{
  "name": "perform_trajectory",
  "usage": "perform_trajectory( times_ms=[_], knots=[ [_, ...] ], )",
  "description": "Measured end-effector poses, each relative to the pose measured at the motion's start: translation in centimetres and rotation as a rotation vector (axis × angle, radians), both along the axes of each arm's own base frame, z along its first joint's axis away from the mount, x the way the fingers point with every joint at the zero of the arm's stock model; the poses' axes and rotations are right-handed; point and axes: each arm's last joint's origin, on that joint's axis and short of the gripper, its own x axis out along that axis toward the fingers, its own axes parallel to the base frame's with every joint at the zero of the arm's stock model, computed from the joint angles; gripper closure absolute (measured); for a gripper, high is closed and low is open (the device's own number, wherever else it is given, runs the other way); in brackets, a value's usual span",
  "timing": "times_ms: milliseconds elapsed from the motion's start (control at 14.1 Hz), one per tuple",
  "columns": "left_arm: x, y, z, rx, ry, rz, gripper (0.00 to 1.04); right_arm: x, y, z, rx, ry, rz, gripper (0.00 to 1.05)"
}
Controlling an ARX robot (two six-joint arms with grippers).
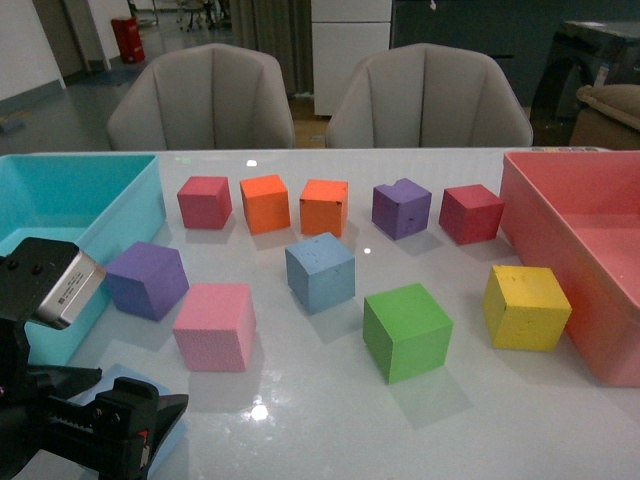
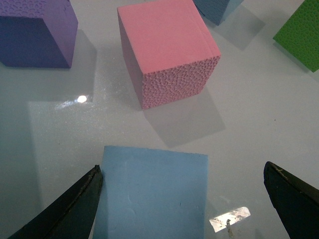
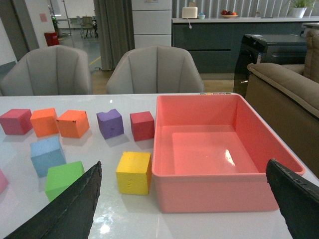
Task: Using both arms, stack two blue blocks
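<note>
One sky-blue block point(image 1: 320, 270) stands near the middle of the white table; it also shows in the right wrist view point(image 3: 47, 154) and at the edge of the left wrist view point(image 2: 217, 10). The second blue block point(image 2: 149, 194) lies between the fingers of my left gripper point(image 2: 182, 168), close against one finger, with a wide gap to the other. In the front view this block point(image 1: 122, 377) peeks out behind the black left arm point(image 1: 60, 400) at the near left. My left gripper is open. My right gripper point(image 3: 183, 165) is open and empty, facing the pink bin; it is not in the front view.
A teal bin point(image 1: 100, 200) stands at the left and a pink bin point(image 1: 560, 230) at the right. A pink cube point(image 1: 215, 325) and a purple cube point(image 1: 147, 280) sit close to the left gripper. Green point(image 1: 405, 330), yellow point(image 1: 525, 305), red, orange and purple cubes are spread around.
</note>
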Motion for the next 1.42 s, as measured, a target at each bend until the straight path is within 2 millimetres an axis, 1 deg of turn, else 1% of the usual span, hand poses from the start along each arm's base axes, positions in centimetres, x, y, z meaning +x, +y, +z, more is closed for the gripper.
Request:
perform_trajectory(
  times_ms=[285, 569, 640, 854, 925, 996, 1067, 1138, 1209, 1281, 1423],
  knots=[
    [0.0, 0.2, -1.4, 0.053, 0.026, 0.004, 0.07, 0.0, 0.0, 0.0, 0.000, 0.000, 0.000, 0.06],
    [-0.1, 0.3, -1.9, 0.070, 0.031, 0.000, 0.07, 0.0, 0.0, 0.0, 0.000, 0.000, 0.000, 0.06],
    [-0.2, 0.3, -1.9, 0.072, 0.031, 0.000, 0.11, 0.0, 0.0, 0.0, 0.000, 0.000, 0.000, 0.06],
    [-0.3, 0.2, -1.6, 0.093, 0.030, -0.006, 0.49, 0.0, 0.0, 0.0, 0.000, 0.000, 0.000, 0.06],
    [-0.5, 0.1, -1.2, 0.092, 0.024, -0.010, 0.56, 0.0, 0.0, 0.0, 0.000, 0.000, 0.000, 0.06],
    [-0.6, -0.2, -0.2, 0.089, 0.003, -0.021, 0.61, 0.0, 0.0, 0.0, 0.000, 0.000, 0.000, 0.06],
    [-0.9, -0.6, 0.7, 0.088, -0.007, -0.038, 0.64, 0.0, 0.0, 0.0, 0.000, 0.000, 0.000, 0.06],
    [-0.7, -1.5, 2.4, 0.086, -0.028, -0.067, 0.65, 0.0, 0.0, 0.0, 0.000, 0.000, 0.000, 0.06],
    [0.7, -3.0, 4.6, 0.076, -0.083, -0.083, 0.66, 0.0, 0.0, 0.0, 0.000, 0.000, 0.000, 0.06],
    [2.4, -4.7, 6.1, 0.078, -0.115, -0.093, 0.66, 0.0, 0.0, 0.0, 0.000, 0.000, 0.000, 0.06],
    [5.5, -8.0, 7.2, 0.087, -0.084, -0.110, 0.66, 0.0, 0.0, 0.0, 0.000, 0.000, 0.000, 0.06]
  ],
)
